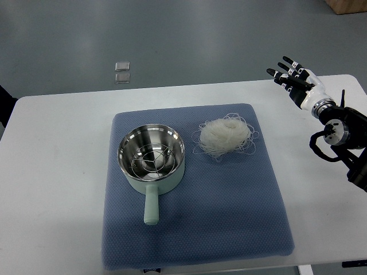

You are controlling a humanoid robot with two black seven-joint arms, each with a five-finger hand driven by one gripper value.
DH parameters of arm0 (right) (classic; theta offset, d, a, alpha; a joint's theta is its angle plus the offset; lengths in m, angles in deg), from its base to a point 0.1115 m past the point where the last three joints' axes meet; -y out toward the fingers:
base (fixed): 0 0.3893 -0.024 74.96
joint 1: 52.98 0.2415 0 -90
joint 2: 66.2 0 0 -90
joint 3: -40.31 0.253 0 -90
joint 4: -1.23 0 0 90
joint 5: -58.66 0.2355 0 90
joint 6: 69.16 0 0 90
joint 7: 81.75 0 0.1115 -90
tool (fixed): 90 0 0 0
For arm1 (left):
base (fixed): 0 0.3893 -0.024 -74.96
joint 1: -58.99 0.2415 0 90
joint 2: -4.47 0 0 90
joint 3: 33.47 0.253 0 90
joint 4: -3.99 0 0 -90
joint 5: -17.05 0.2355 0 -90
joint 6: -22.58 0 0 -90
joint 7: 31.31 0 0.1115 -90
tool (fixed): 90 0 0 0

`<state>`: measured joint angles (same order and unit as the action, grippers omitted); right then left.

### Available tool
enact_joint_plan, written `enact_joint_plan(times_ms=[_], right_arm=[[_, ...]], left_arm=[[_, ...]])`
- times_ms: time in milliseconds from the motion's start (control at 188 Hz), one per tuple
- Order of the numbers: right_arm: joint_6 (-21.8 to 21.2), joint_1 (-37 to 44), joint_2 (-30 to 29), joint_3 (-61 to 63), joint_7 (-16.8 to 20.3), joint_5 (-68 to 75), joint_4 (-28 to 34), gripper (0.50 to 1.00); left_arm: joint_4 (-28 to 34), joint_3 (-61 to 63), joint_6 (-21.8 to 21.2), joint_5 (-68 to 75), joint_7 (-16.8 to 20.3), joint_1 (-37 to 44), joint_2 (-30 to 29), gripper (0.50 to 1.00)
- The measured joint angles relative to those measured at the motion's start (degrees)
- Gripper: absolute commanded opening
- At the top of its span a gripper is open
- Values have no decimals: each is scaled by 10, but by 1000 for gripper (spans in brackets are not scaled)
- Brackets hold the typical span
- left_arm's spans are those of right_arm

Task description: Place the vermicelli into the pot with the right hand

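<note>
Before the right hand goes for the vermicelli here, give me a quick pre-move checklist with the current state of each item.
1. Right hand free and open: ok, fingers spread, holding nothing, above the table's far right edge.
2. Vermicelli reachable: ok, a loose nest on the blue mat, nothing on top of it.
3. Pot ready to receive: ok, upright, no lid, a wire rack inside, handle pointing toward the robot.
4. Path from vermicelli to pot: ok, they sit side by side, nothing between.
5. Left hand out of the way: cannot tell, it is not in view.
6. Strands tangled in the mat: cannot tell.
</note>
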<state>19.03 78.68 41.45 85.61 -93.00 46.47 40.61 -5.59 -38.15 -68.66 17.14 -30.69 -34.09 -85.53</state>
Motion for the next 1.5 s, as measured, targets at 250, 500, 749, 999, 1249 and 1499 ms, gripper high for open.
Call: enact_joint_plan(times_ms=[250, 500, 749, 999, 1249, 1499], right_arm=[[-17, 0, -1, -8, -1, -7, 5, 919], [-58, 13, 3, -19, 1, -89, 11, 919], [-78, 63, 39, -96, -8, -303, 74, 919], [-111, 181, 88, -263, -19, -399, 129, 919], [-125, 267, 94, -405, -23, -528, 178, 919], [-121, 312, 56, -514, -9, -581, 183, 919]], left_arm=[[0, 0, 0, 0, 0, 0, 0, 1000], [0, 0, 0, 0, 0, 0, 0, 1000], [0, 0, 0, 0, 0, 0, 0, 1000], [0, 1, 0, 0, 0, 0, 0, 1000], [0, 1, 0, 0, 0, 0, 0, 1000], [0, 1, 0, 0, 0, 0, 0, 1000]])
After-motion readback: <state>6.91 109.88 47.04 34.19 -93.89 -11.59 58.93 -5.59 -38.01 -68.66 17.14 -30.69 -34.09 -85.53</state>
